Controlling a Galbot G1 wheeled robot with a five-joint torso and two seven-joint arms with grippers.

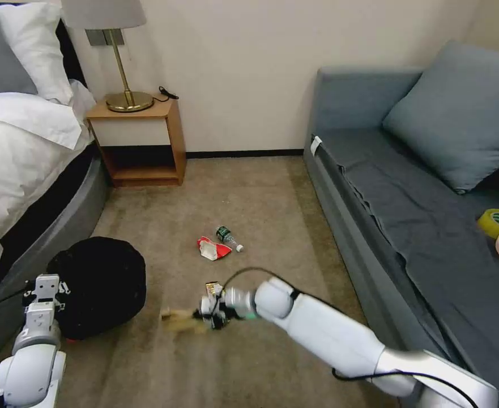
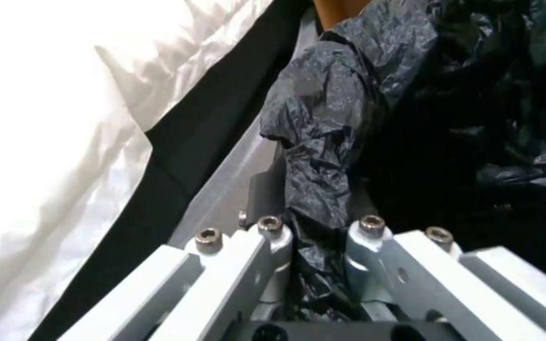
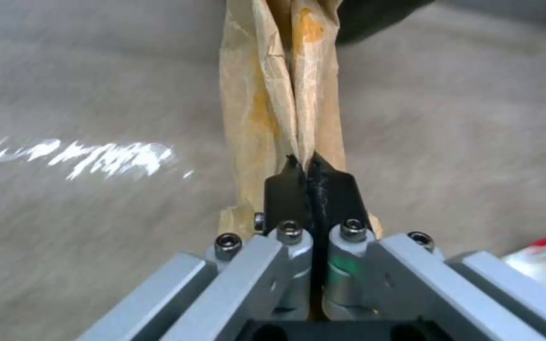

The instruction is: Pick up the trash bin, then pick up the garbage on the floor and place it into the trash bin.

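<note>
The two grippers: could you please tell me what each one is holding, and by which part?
The right gripper pinches the brown paper bag by its crumpled end. The left gripper clamps the trash bin at the rim, over its black bag.

The head camera looks forward and down from above across a carpeted floor, taking in a bed on the left, a sofa on the right and both arms below. The left wrist camera sits close behind the left gripper, facing along its fingers at the trash bin, the black shape beside the bed in the head view. The right wrist camera peers tightly past the right gripper at a brown paper bag over the carpet, which the head view shows mid-floor.
</note>
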